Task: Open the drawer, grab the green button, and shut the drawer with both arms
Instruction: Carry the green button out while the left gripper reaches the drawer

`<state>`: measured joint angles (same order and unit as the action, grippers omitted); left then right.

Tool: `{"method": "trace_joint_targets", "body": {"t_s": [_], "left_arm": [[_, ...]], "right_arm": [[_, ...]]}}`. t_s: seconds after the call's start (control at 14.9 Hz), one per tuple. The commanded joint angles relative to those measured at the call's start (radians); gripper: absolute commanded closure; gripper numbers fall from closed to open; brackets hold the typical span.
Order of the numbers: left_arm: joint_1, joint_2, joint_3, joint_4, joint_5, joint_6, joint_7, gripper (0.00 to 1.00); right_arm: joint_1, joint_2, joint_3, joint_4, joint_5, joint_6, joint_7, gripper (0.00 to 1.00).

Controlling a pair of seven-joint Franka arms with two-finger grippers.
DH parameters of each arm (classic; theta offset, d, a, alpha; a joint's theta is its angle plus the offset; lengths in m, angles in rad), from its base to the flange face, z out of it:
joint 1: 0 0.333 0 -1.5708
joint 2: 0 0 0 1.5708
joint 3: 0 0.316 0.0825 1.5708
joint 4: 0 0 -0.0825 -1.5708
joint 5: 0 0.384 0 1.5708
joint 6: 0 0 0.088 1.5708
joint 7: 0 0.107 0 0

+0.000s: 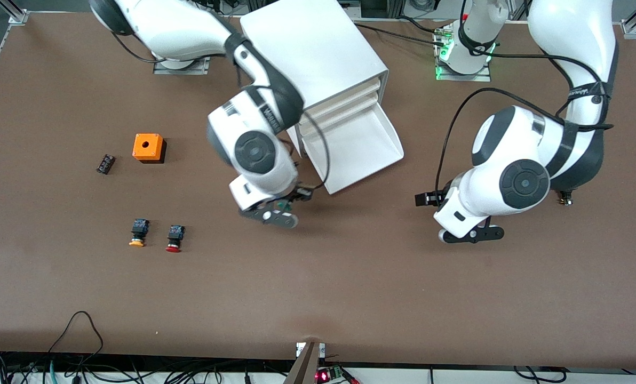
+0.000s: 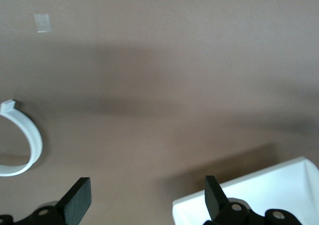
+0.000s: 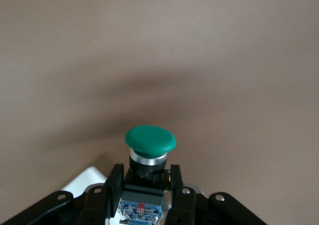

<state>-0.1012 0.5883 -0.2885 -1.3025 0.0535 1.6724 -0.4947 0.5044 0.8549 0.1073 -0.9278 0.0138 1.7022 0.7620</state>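
The bottom drawer [image 1: 363,149] of the white cabinet [image 1: 312,48] is standing pulled out near the top centre of the front frame, its tray looking empty, so the opening step is reading as done. The right claw [image 1: 283,205] is hanging just below the drawer's front edge, over the brown table [image 1: 350,277], and is clenching the green button [image 3: 149,148]: in the right wrist view its fingers [image 3: 115,181] are pressing both sides of the black body, with the green cap sticking out ahead of them. The taking step is therefore appearing finished too, though from the front the button is showing only as a small green fleck, so this is resting mostly on the wrist view. The left claw [image 1: 472,234] is waiting released and empty at the right of the front frame, over bare table near the drawer's corner [image 2: 249,205]. What is remaining is closing the drawer. The yellow-capped button [image 1: 138,233] and the red-capped button [image 1: 174,238] are lying untouched at lower left.
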Motion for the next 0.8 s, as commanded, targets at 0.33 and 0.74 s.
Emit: {"method": "trace_joint_targets", "body": {"t_s": [0.33, 0.74], "left_arm": [[-0.115, -0.018, 0.006, -0.246, -0.003, 0.339, -0.248, 0.00], [-0.153, -0.031, 0.006, -0.461, 0.002, 0.610, -0.383, 0.00]], "right_arm": [[-0.223, -0.013, 0.009, -0.091, 0.009, 0.042, -0.422, 1.00], [-0.297, 0.001, 0.008, -0.207, -0.005, 0.178, -0.527, 1.00]]}}
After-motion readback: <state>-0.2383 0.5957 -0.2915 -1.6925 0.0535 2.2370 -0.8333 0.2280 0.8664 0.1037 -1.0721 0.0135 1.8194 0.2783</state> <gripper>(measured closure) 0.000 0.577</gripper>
